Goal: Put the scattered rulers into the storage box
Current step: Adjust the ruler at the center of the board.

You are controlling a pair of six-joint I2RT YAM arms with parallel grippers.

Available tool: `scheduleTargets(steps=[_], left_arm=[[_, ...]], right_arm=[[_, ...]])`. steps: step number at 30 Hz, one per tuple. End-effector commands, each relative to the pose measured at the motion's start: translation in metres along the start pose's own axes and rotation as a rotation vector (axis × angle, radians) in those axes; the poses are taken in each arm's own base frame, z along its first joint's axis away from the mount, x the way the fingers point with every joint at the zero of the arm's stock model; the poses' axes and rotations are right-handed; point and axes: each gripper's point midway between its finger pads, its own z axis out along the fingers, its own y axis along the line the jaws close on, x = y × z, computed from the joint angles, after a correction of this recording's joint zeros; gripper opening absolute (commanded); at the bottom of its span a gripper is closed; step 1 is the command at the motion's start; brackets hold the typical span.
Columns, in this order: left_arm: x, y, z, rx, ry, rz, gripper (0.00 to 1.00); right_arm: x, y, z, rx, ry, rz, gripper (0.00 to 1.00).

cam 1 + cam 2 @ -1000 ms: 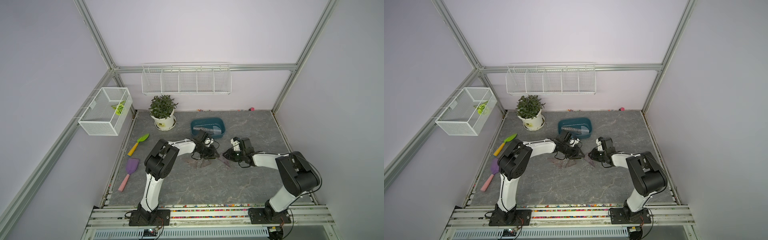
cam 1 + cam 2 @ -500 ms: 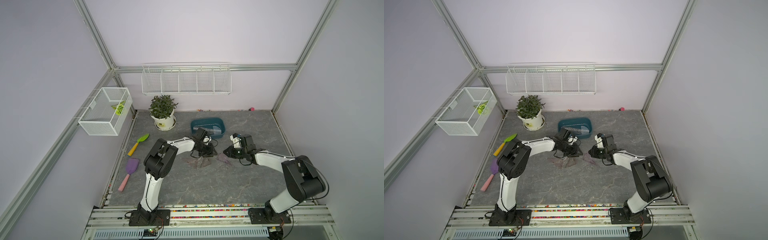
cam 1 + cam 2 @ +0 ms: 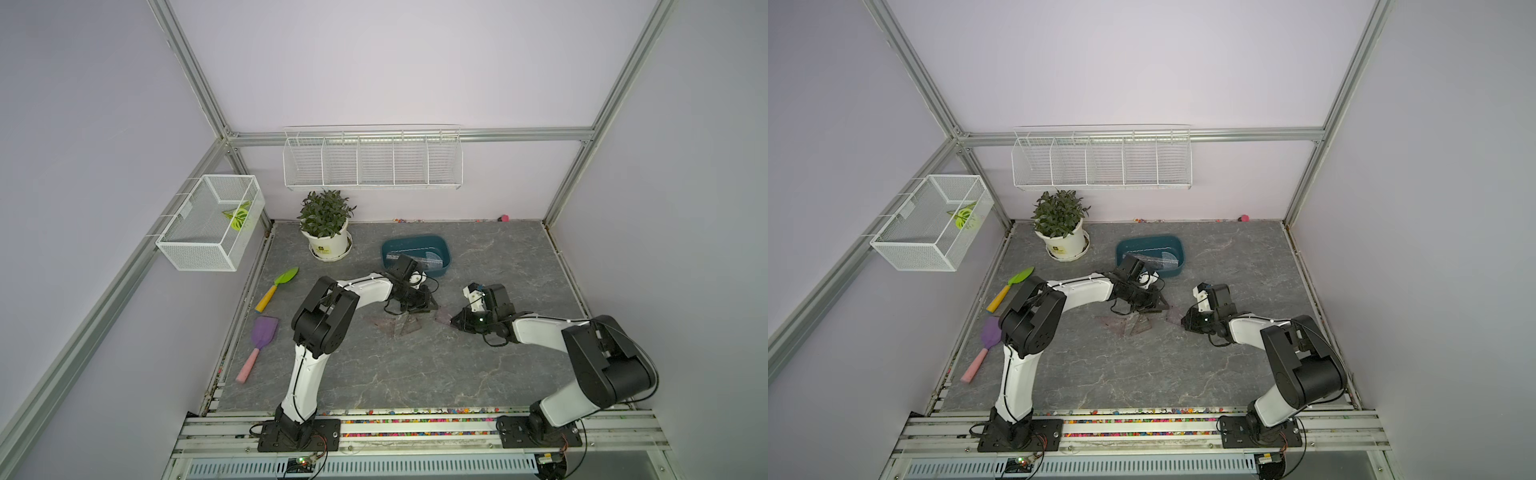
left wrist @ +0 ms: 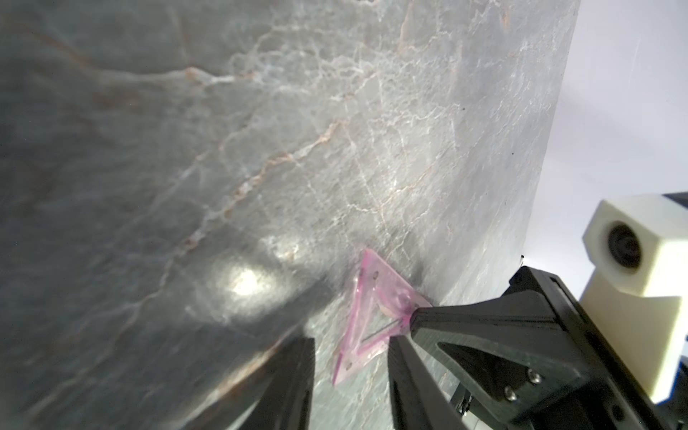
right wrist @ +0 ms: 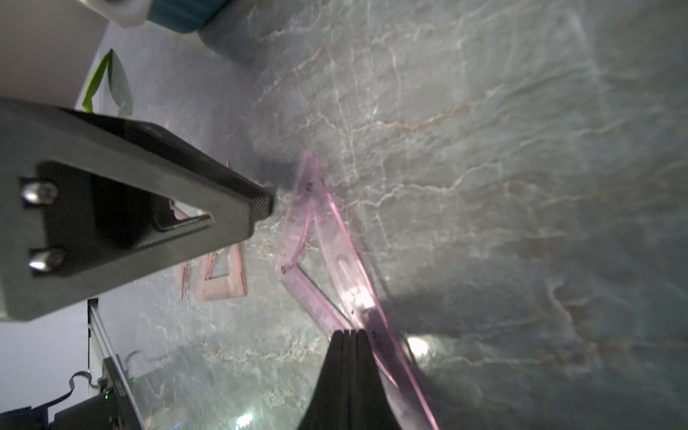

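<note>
The right gripper [image 5: 348,340], its black jaws pressed together, meets the near end of a transparent pink plastic triangle ruler [image 5: 298,231] on the grey marbled bench [image 5: 484,186]; whether it pinches the ruler is unclear. The left gripper [image 5: 245,212] points toward the ruler's far corner. Behind it lies a smaller pinkish triangle ruler [image 5: 223,288]. A dark teal plastic box [image 5: 186,15] is partly in view.

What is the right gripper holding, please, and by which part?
The right gripper appears to pinch the pink triangle ruler by one edge.
</note>
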Motion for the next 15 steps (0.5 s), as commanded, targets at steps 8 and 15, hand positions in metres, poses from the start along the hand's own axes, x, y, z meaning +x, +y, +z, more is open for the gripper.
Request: scheduleTargets(steps=[8, 15], left_arm=[[0.016, 0.021, 0.024, -0.054, 0.067, -0.036, 0.39], [0.017, 0.024, 0.026, -0.055, 0.065, -0.046, 0.39]], right_arm=[[0.029, -0.029, 0.009, 0.054, 0.045, 0.083, 0.00], [0.001, 0.006, -0.014, -0.015, -0.015, 0.034, 0.01]])
